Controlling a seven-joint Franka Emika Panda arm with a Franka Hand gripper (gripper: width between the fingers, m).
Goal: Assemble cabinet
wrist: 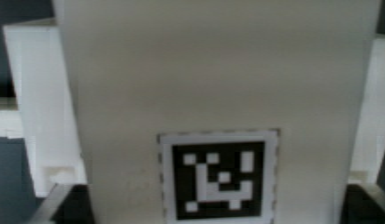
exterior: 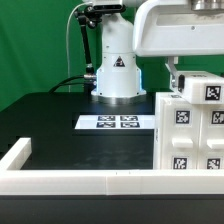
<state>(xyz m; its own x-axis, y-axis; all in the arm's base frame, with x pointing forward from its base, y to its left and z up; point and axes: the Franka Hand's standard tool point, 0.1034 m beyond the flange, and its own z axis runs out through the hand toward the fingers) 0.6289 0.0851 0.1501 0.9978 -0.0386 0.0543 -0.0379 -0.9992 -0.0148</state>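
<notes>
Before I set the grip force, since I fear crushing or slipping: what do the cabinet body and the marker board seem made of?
Cabinet body: looks like rigid white plastic, matte and smooth, with crisp moulded edges; the black-and-white tags seem to be printed paper stuck on. Up close in the wrist view the face shows no grain, though blur hides fine texture. Marker board: a thin flat white sheet, perhaps card or plastic; I cannot tell which.

The black desk (exterior: pixel 55 125) lies open across the exterior view's left and middle, with the flat marker board (exterior: pixel 116 122) and, at the back, a white robot arm's base on it. The cabinet (exterior: pixel 195 130) blocks the right; the white rail (exterior: pixel 70 181) walls the front.
</notes>
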